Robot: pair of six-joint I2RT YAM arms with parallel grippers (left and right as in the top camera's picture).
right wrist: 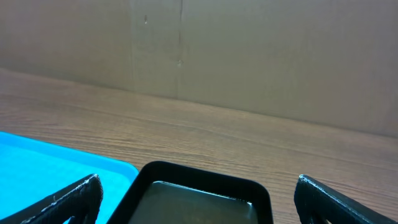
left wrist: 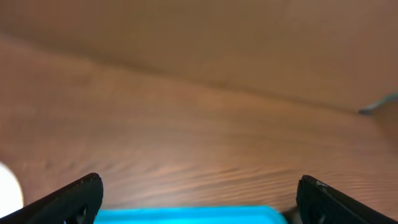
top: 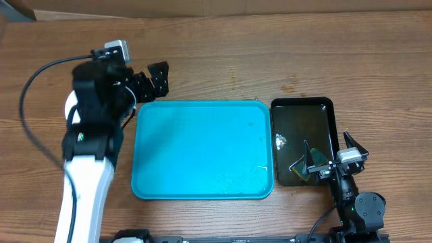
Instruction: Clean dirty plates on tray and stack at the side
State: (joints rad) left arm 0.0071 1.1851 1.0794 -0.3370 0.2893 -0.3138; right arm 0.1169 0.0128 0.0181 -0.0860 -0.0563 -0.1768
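The turquoise tray point(top: 202, 148) lies mid-table with no plates on it, only faint pale smears near its front right corner. Its far edge shows in the left wrist view point(left wrist: 186, 216) and a corner in the right wrist view point(right wrist: 50, 162). My left gripper point(top: 150, 82) point(left wrist: 202, 202) is open and empty just beyond the tray's far left corner. A white curved plate edge point(top: 69, 111) point(left wrist: 6, 186) peeks out beside my left arm; the rest of the plates are hidden. My right gripper point(top: 332, 154) point(right wrist: 199, 202) is open and empty over the black tray's near end.
A glossy black tray point(top: 302, 121) point(right wrist: 199, 177) sits right of the turquoise tray, with a small white glint of light and a greenish-yellow object point(top: 300, 170). A black cable point(top: 30, 88) loops at far left. A cardboard wall stands behind the table.
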